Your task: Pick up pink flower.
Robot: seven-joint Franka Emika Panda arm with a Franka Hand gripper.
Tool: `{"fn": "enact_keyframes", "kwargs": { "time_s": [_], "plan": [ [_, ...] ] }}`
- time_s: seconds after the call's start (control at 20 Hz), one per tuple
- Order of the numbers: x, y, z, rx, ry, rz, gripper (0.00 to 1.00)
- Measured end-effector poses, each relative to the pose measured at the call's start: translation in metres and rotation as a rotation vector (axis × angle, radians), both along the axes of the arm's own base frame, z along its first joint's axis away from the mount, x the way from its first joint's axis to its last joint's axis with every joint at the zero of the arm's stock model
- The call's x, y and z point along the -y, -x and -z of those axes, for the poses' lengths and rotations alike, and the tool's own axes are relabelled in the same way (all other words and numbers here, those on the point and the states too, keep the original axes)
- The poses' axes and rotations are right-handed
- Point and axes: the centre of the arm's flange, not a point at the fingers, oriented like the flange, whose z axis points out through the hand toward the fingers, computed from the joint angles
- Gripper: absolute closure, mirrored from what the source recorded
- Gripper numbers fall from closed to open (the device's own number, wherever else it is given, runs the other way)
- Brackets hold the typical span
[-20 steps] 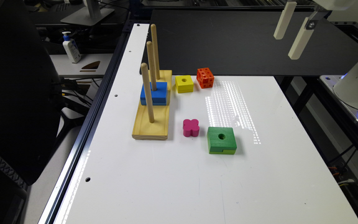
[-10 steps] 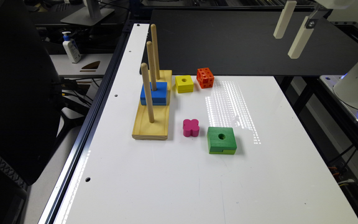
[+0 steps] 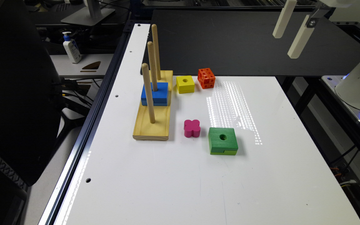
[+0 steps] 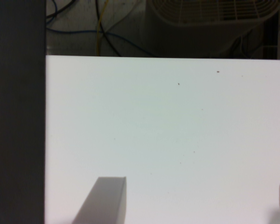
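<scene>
White surface (image 3: 198, 181) in a cluttered lab; pink flower (image 3: 192, 128) lies flat, lobes symmetric, well below the wide-open, empty pincer (image 3: 291, 29).

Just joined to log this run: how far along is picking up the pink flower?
Nothing looks done yet. The pink flower lies flat on the white table, between the wooden peg base and the green block. In hand: the hand is open and empty, high above the table's far edge. Left: the approach, descent, grasp and lift.

pink flower (image 3: 192, 127), clover-shaped, flat on table
</scene>
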Motion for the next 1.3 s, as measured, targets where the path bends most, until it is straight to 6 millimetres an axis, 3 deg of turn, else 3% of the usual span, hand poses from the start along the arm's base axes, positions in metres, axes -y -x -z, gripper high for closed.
{"fn": "enact_keyframes", "kwargs": {
  "time_s": [0.3, 0.8, 1.3],
  "plan": [
    [-0.012, -0.013, 0.000, 0.018, -0.004, 0.003, 0.00],
    [-0.033, -0.057, 0.004, -0.008, -0.008, 0.003, 0.00],
    [-0.041, -0.074, 0.000, -0.005, -0.009, 0.001, 0.00]
  ]
}}
